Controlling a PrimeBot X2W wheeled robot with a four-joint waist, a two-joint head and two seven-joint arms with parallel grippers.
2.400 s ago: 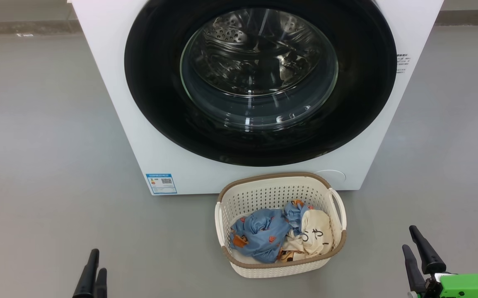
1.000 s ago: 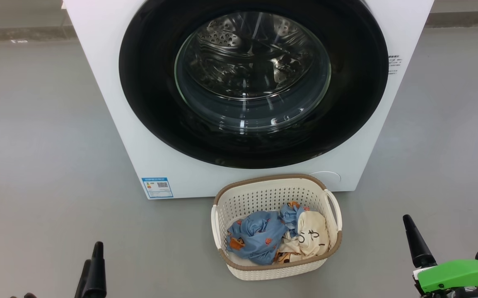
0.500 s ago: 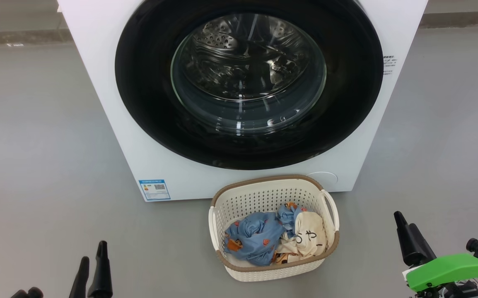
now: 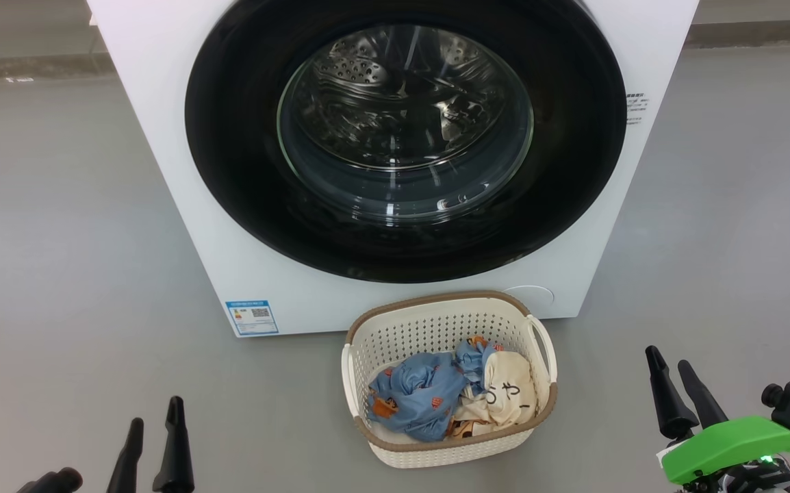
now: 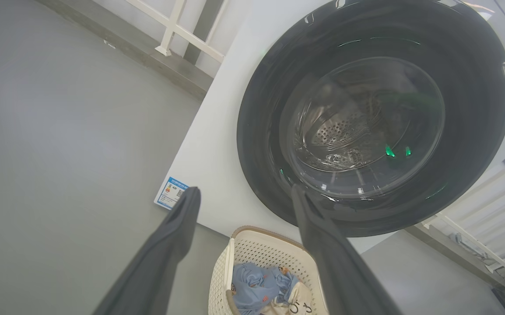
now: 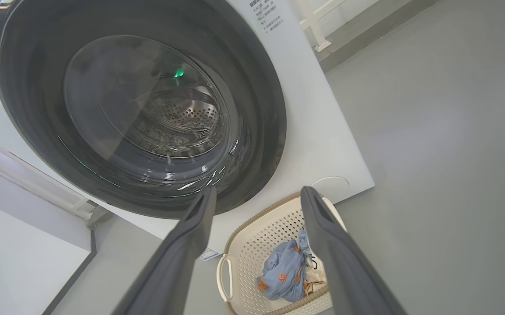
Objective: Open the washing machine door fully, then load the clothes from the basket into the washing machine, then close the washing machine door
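a bare grey floor [image 4: 59,205] runs back to a white railing [image 5: 178,26] as a two-armed robot faces the washing machine [image 4: 183,226], which stands straight ahead of both grippers. the left gripper [image 4: 156,414] hovers low, its two dark fingers parted with nothing between them. the right gripper [image 4: 669,359], mounted on a green wrist housing [image 4: 730,438], is likewise spread and empty. neither touches anything.

the washing machine door [image 4: 231,171] lies beyond and above both sets of fingertips, well apart from them. it sits flush against the white front, with the steel drum [image 4: 395,89] seen through its glass. the basket [image 4: 436,329] stands on the floor between the two grippers, ahead of them and somewhat nearer the right one, just in front of the machine's base. the clothes [image 4: 415,404] lie bunched inside it.

by the look of things, no step of the job is done. the door is yet to be opened, the load is yet to go into the drum, and the door must then be closed.

the count:
- one machine with one door
- one blue-and-white sticker [image 4: 251,317]
- one basket with two white handles [image 4: 544,349]
- two garments, as far as can be told: a blue piece [image 4: 402,390] with orange prints and a cream piece [image 4: 515,383] with black characters
- two grippers, both idle
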